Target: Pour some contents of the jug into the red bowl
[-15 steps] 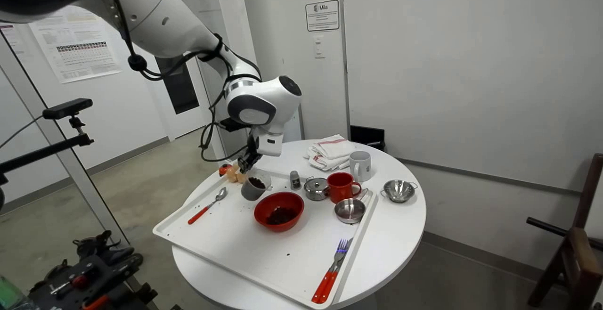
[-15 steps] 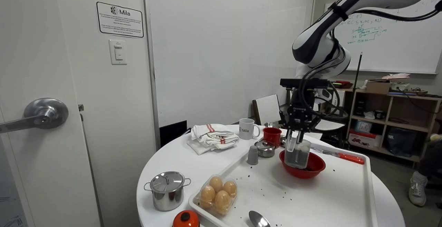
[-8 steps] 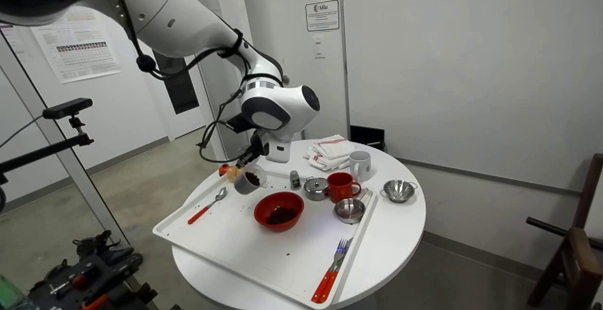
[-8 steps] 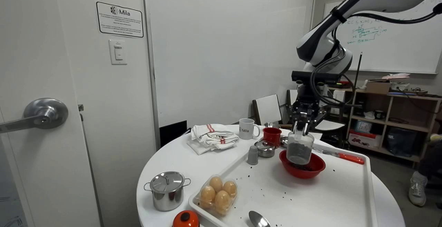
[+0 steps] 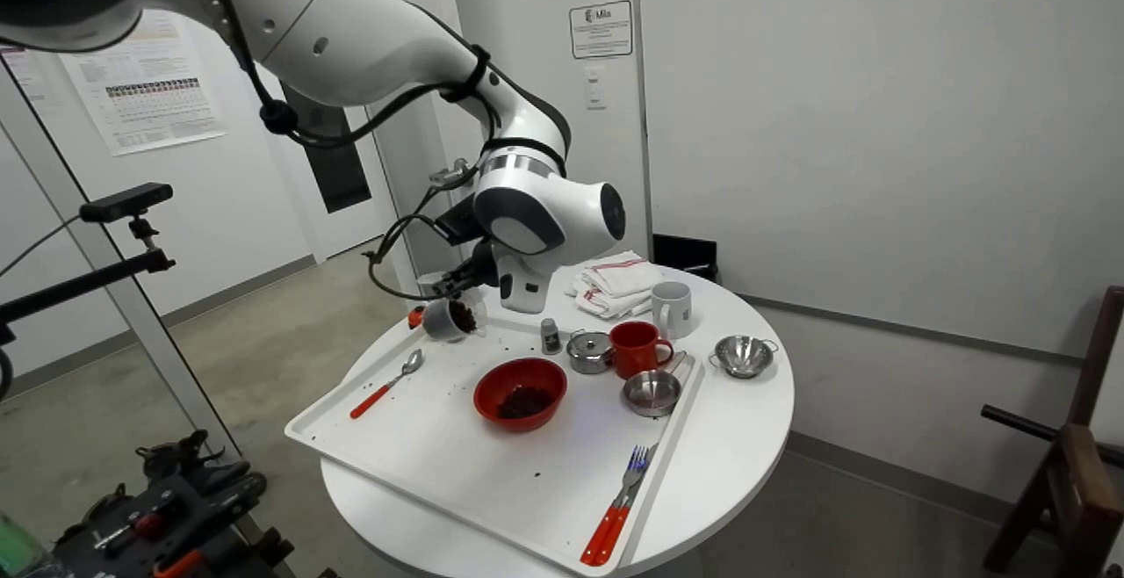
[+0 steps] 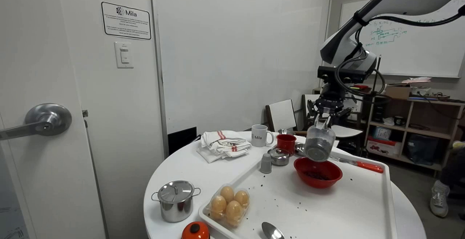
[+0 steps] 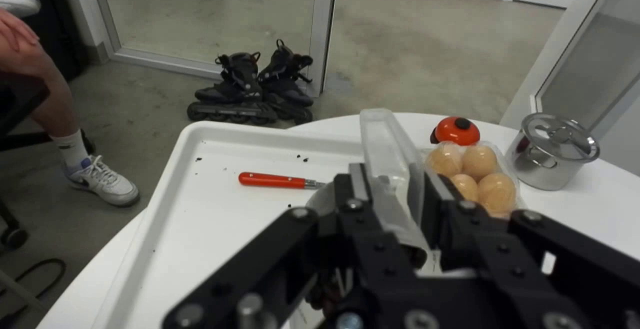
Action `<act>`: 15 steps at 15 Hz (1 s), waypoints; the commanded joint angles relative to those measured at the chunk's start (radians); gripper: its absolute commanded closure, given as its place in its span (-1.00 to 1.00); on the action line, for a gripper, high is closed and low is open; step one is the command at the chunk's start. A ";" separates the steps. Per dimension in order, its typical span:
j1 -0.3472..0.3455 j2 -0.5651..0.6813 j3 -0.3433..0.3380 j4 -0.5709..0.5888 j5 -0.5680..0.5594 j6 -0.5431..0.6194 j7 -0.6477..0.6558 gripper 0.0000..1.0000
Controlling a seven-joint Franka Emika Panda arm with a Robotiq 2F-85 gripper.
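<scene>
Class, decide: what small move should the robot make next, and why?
Probably shift the tilted clear plastic jug over the round red bowl before tipping further: in an exterior view it shows left of the bowl with dark contents inside, and stray dark specks dot the white tray.

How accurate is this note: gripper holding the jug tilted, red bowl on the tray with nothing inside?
Wrong on one point: dark bits lie in the red bowl, as both exterior views show. The rest stands: gripper holding the jug tilted, bowl on the tray.
</scene>
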 commanded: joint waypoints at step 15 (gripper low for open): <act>-0.007 0.167 -0.072 0.184 0.088 -0.310 0.111 0.78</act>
